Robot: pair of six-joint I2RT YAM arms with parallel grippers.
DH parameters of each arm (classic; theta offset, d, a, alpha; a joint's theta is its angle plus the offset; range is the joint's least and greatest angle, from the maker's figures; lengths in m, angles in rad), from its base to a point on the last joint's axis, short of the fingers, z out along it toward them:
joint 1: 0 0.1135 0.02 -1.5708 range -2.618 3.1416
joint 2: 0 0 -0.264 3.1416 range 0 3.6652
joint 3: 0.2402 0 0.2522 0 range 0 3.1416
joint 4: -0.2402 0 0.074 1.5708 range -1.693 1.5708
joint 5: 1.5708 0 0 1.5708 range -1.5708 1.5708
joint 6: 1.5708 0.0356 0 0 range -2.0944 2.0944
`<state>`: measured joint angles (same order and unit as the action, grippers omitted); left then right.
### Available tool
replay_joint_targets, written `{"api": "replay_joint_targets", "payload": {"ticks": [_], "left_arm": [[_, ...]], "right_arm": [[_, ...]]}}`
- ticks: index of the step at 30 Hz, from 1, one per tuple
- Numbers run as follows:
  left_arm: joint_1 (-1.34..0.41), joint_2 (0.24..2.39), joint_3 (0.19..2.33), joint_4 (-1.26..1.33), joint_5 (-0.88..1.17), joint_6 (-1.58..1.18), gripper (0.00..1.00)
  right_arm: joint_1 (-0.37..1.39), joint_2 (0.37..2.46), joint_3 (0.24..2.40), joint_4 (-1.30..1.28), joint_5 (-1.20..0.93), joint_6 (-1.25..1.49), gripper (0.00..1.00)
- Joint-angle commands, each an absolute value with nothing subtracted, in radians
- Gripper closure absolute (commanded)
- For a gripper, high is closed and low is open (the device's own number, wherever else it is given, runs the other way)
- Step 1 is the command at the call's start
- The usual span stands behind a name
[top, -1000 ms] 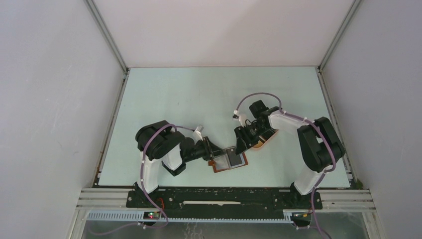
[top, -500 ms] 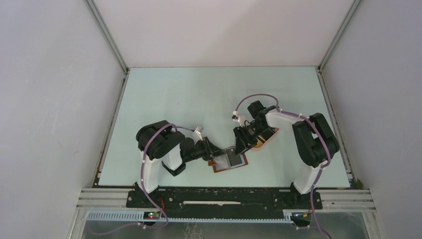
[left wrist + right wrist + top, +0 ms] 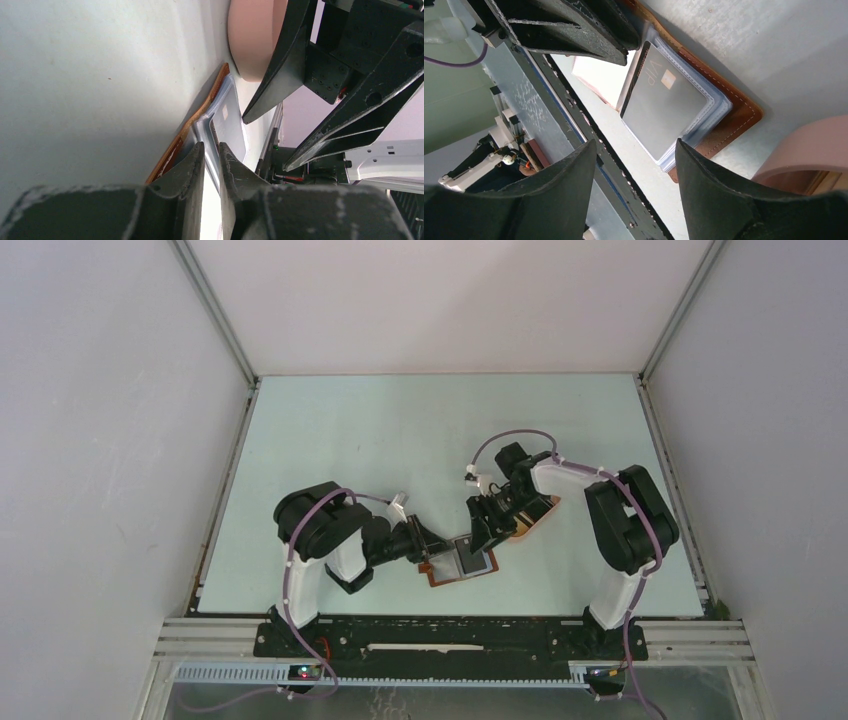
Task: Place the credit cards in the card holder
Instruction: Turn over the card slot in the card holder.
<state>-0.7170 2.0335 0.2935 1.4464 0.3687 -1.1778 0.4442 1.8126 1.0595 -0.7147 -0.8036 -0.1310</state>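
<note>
The card holder (image 3: 448, 579) lies open near the table's front, brown leather with clear sleeves (image 3: 719, 107). A dark grey card marked VIP (image 3: 669, 105) rests at the top sleeve; I cannot tell how far in it sits. My left gripper (image 3: 432, 550) is low at the holder's left edge. In the left wrist view its gripper (image 3: 211, 147) is pinched on a sleeve edge (image 3: 206, 131). My right gripper (image 3: 478, 538) hovers over the holder's right side; in its own view the right gripper (image 3: 635, 145) is open and empty. Other credit cards are hidden.
A pink oval tray (image 3: 535, 521) sits just right of the holder, partly under the right wrist, and also appears as the pink tray (image 3: 252, 35) in the left wrist view. The two grippers are close together over the holder. The table's front rail (image 3: 450, 622) is near.
The right arm's elbow has swung slightly left and its gripper has edged closer over the holder. The left gripper stays at the holder's edge.
</note>
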Motion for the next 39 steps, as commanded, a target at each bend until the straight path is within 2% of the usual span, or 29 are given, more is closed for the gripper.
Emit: {"api": "replay_joint_targets", "payload": {"ticks": [1,27,39], "left_arm": [[-0.719,2.069,0.272,1.360,0.353,-1.128,0.78],[-0.719,2.064,0.266,1.364,0.350,-1.128,0.79],[-0.719,2.069,0.267,1.366,0.352,-1.130,0.79]], "right_arm": [[0.461,1.816,1.077,-0.681,-0.698,-0.155,0.31],[0.497,1.792,1.076,-0.677,-0.595,-0.148,0.24],[0.497,1.740,1.075,-0.685,-0.676,-0.163,0.22]]}}
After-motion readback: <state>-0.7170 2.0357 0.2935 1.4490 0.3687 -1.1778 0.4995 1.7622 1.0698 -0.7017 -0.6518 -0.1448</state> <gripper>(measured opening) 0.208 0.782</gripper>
